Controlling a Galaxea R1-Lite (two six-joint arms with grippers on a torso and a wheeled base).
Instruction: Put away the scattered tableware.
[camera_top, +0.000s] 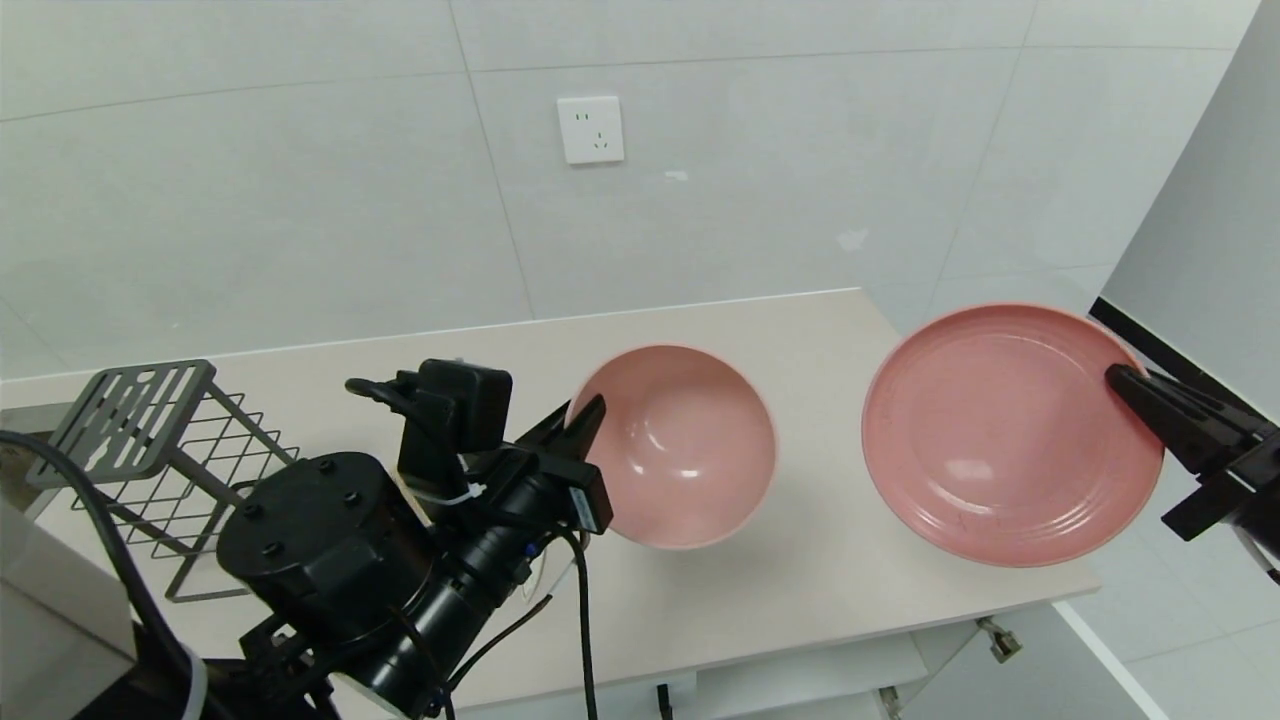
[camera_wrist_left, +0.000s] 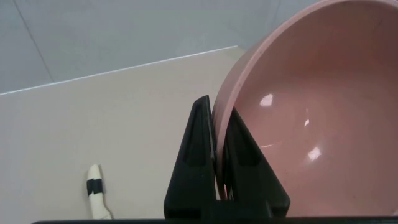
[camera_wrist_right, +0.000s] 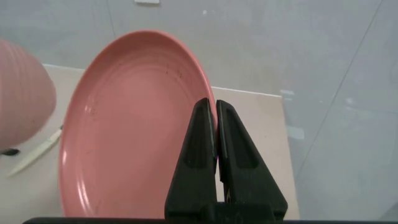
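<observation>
My left gripper (camera_top: 585, 420) is shut on the near rim of a pink bowl (camera_top: 690, 445), which hangs tilted above the beige counter (camera_top: 800, 590). In the left wrist view the gripper (camera_wrist_left: 217, 134) pinches the rim of the bowl (camera_wrist_left: 311, 130) between its two black fingers. My right gripper (camera_top: 1125, 380) is shut on the right edge of a pink plate (camera_top: 1000, 435), lifted and tilted over the counter's right end. The right wrist view shows the gripper (camera_wrist_right: 216, 115) clamped on the rim of the plate (camera_wrist_right: 130, 124).
A dark wire dish rack (camera_top: 165, 450) stands at the counter's left. A white utensil with a dark band (camera_wrist_left: 95, 193) lies on the counter below the bowl; it appears as the utensil (camera_wrist_right: 34, 152) in the right wrist view. The tiled wall carries a socket (camera_top: 590, 128).
</observation>
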